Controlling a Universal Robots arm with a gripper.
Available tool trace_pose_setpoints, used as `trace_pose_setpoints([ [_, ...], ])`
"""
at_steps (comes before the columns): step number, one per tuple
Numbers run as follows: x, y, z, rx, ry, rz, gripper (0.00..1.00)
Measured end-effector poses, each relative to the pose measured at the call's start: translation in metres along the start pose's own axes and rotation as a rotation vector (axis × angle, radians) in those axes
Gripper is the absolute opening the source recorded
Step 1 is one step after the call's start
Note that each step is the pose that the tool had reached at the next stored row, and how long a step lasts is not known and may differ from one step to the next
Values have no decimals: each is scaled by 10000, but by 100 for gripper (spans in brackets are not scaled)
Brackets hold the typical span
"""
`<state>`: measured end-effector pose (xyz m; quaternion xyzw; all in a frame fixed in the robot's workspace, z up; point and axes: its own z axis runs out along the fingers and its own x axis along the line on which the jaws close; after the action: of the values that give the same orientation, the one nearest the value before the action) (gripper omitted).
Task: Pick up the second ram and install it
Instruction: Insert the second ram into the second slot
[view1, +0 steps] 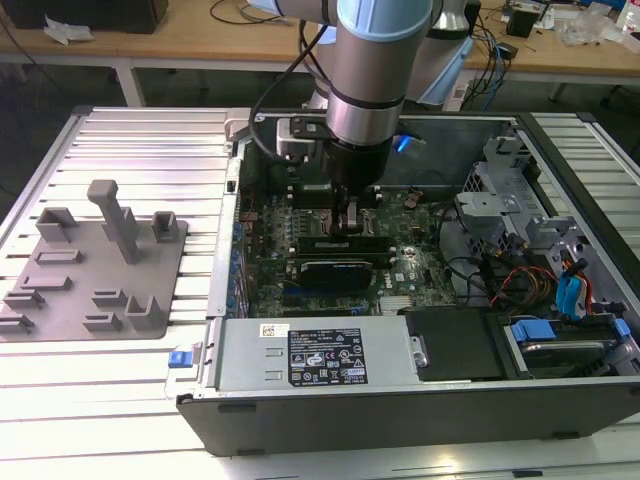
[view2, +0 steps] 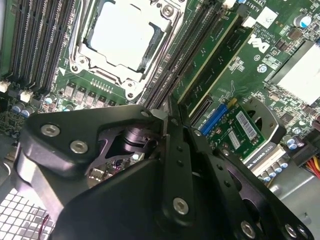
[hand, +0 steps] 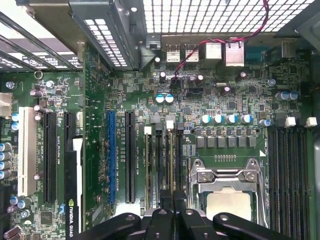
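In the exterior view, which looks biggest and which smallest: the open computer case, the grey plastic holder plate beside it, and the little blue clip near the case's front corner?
Largest to smallest, as they look in the exterior view:
1. The open computer case, with the gripper lowered inside it.
2. The grey holder plate, on the exterior view's left.
3. The blue clip, by far the smallest.

Arm (view1: 368, 70) reaches down into open computer case (view1: 420, 400). Gripper (view1: 350, 222) sits low over the motherboard (view1: 300, 215), by the memory slots. Grey holder plate (view1: 95, 265) lies well apart from the case, toward the exterior view's left. Power supply (view1: 315, 355) sits inside the case's near wall.
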<state>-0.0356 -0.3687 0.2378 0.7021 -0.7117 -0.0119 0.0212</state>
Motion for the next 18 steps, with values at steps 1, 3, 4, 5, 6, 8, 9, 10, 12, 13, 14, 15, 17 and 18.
trace_pose_setpoints([
  [1, 1, 0, 2, -1, 3, 0, 9],
  [3, 1, 0, 2, -2, 5, 1, 9],
  [4, 0, 0, 3, -1, -6, 0, 9],
  [5, 0, 0, 4, -2, -10, 1, 9],
  [6, -1, 0, 4, -1, -20, 1, 9],
  [8, 0, 0, 12, -2, -39, -1, 9],
  [9, 0, 0, 12, -3, -37, -1, 9],
  [10, 0, 0, 13, -3, -38, -2, 9],
  [12, -1, 0, 16, -1, -43, -2, 9],
  [13, -1, 0, 18, -1, -42, -1, 9],
  [14, -1, 0, 18, -2, -42, -1, 9],
  [15, 0, 0, 18, -3, -41, -1, 9],
  [17, -1, 0, 19, -2, -41, -1, 9],
  [18, -1, -1, 25, 0, -45, -1, 9],
])
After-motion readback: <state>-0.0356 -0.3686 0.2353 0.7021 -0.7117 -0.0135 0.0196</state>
